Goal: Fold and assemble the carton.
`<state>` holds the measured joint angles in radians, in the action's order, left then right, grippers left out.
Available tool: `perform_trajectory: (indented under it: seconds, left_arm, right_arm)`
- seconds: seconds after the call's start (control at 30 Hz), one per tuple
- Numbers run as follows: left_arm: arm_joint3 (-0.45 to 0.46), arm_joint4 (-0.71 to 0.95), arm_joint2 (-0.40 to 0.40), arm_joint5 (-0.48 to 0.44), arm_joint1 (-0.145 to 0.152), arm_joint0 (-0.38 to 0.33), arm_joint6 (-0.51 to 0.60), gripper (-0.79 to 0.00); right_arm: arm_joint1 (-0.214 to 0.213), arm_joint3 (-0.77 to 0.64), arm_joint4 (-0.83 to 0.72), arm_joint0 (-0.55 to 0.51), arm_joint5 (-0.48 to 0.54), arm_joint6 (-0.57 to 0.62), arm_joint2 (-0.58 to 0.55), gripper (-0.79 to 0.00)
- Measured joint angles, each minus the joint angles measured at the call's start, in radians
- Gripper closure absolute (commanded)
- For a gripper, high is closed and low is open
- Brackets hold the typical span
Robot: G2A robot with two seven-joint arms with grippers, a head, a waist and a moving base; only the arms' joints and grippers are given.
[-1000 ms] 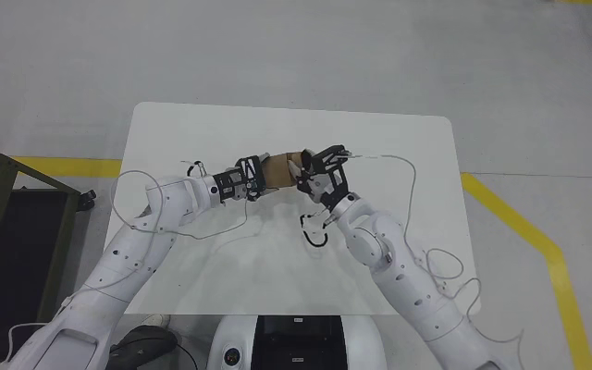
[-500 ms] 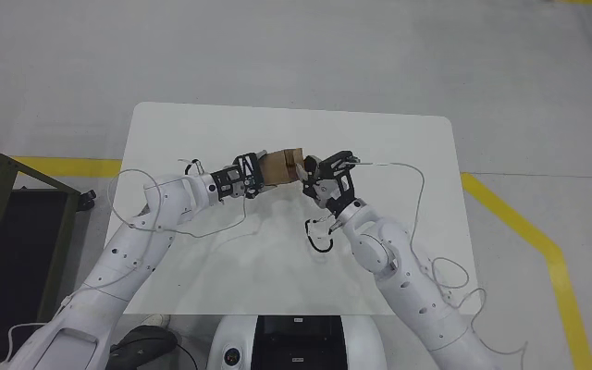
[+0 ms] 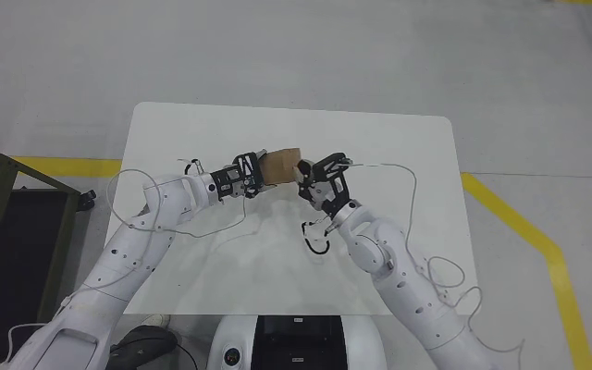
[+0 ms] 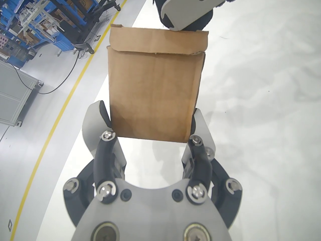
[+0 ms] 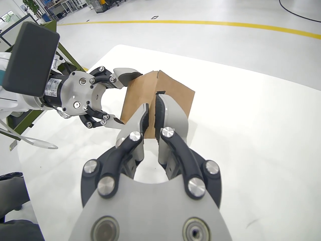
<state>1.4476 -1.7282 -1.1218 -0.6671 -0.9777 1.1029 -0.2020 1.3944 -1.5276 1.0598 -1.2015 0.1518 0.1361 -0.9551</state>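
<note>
Shifted since a second ago: carton (image 3: 280,164) is sitting slightly farther left, and the right gripper (image 3: 305,174) has followed it leftward. Left gripper (image 4: 151,117) is pinching the carton's near end, one finger on each side wall. Small label (image 5: 51,86) on the left wrist is carrying print too small to read. Carton is hanging from the left gripper over the far-middle part of the white table (image 3: 407,148): plain brown cardboard, squared into a sleeve, end flap folding over. Right gripper is pushing against that flapped end, fingers nearly pressed together.
</note>
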Motion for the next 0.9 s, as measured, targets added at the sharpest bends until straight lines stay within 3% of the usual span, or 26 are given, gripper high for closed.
perform_trajectory:
  seconds: [0.13, 0.2, 0.27, 0.37, 0.43, 0.8, 0.9]
  left_arm:
    - [0.001, -0.001, -0.002, -0.001, 0.000, 0.001, 0.001, -0.203]
    - [0.001, -0.001, -0.003, -0.002, 0.000, 0.002, 0.001, -0.203]
    - [0.000, 0.000, -0.004, -0.003, 0.000, 0.002, 0.002, -0.203]
    - [0.001, 0.000, -0.005, -0.003, 0.000, 0.003, 0.003, -0.203]
    - [0.002, 0.000, -0.005, -0.004, 0.000, 0.003, 0.003, -0.203]
    - [0.002, 0.000, -0.006, -0.004, -0.002, 0.003, 0.006, -0.209]
    - [0.002, 0.000, -0.006, -0.006, -0.002, 0.002, 0.005, -0.209]
  right_arm:
    - [0.003, 0.003, 0.002, 0.003, -0.004, -0.002, 0.003, -0.231]
    - [0.003, 0.000, 0.002, 0.002, -0.004, -0.004, 0.002, -0.256]
    - [0.003, -0.006, 0.004, 0.000, -0.003, -0.005, -0.001, -0.231]
    - [0.003, -0.009, 0.008, -0.001, 0.000, -0.001, -0.003, -0.065]
    - [0.003, -0.005, 0.009, 0.002, 0.003, 0.001, -0.004, -0.015]
    - [0.007, 0.006, 0.005, 0.010, 0.012, 0.005, -0.005, -0.129]
    - [0.009, 0.010, 0.006, 0.013, 0.012, 0.007, -0.001, -0.114]
